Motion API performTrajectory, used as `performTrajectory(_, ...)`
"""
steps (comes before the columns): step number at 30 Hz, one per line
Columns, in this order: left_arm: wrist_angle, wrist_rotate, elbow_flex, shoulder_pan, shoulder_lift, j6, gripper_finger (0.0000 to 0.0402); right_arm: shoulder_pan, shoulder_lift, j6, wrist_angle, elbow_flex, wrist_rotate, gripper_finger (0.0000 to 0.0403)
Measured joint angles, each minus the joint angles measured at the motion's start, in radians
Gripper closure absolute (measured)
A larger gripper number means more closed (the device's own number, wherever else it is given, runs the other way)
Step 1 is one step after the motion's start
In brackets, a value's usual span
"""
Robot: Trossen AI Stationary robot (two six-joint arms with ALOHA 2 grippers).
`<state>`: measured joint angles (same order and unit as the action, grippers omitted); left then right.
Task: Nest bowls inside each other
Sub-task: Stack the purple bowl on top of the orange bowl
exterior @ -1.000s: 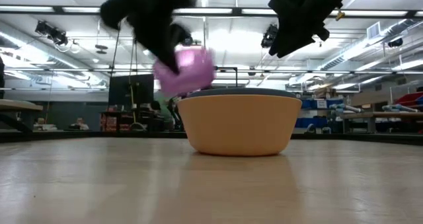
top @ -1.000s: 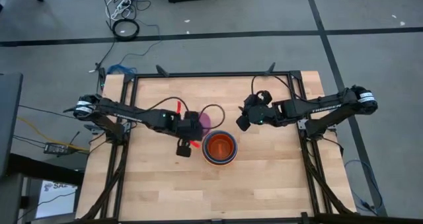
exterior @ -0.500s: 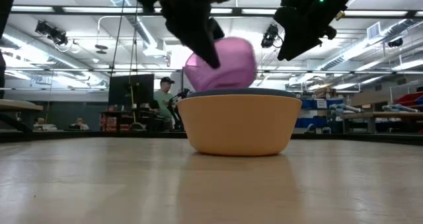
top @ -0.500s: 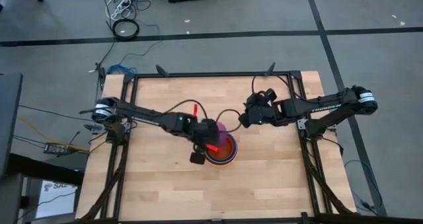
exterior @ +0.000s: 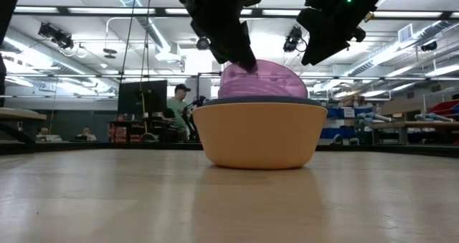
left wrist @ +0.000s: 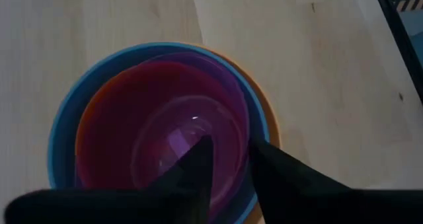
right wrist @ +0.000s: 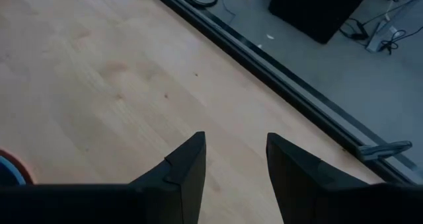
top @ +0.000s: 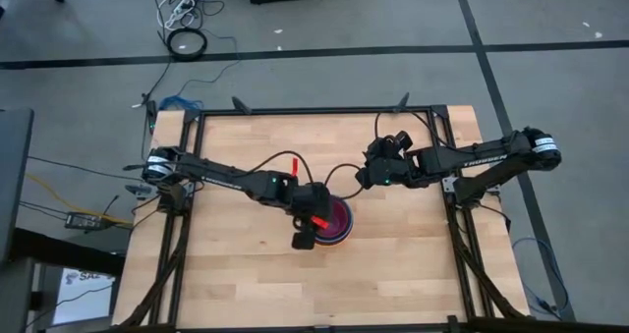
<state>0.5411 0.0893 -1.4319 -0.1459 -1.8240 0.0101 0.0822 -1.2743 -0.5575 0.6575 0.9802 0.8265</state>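
purple bowl (exterior: 262,79) sits tilted in the stack (exterior: 259,134) mid-desk. our left gripper (left wrist: 223,164) jaws part around its rim; lift straight off, no nudge. right gripper (right wrist: 234,159) jaws apart, empty, just right of the stack.

table (top: 246,264): wooden top lying under the fingers; frame (top: 314,110): black rail running beyond them | person (exterior: 177,107): standing far behind | cables (top: 185,19): trailing on floor

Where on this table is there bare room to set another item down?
The near half of the table, in front of the stacked bowls, is bare, as is the far left corner. It is crowded mid-table: the left gripper sits over the purple bowl, and the right gripper hovers just beyond.
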Motion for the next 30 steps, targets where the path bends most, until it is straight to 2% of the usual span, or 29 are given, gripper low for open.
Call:
performTrajectory(6, -0.015, -0.001, 0.0, 0.002, 0.0, 0.0, 0.0287, 0.0, 0.0, 0.0, 0.0, 0.0, 0.0, 0.0257)
performTrajectory(9, -0.074, 0.024, 0.001, 0.009, 0.0, 0.075, 0.0287, 0.0, 0.0, 0.0, 0.0, 0.0, -0.004, 0.0257)
performTrajectory(12, -0.097, 0.133, 0.001, 0.027, 0.0, 0.185, 0.0287, 0.0, 0.0, -0.001, 0.0, 0.0, -0.016, 0.0257)
performTrajectory(15, -0.097, 0.254, 0.001, 0.046, 0.0, 0.372, 0.0287, 0.0, 0.0, -0.001, -0.003, 0.0, -0.018, 0.0257)
performTrajectory(17, -0.106, 0.3, 0.001, 0.049, 0.0, 0.421, 0.0287, 0.0, 0.0, -0.001, -0.009, 0.0, -0.018, 0.0257)
performTrajectory(30, -0.111, 0.283, 0.013, 0.04, -0.008, 0.436, 0.0287, 0.0, 0.0, -0.001, -0.034, 0.0, -0.018, 0.0257)
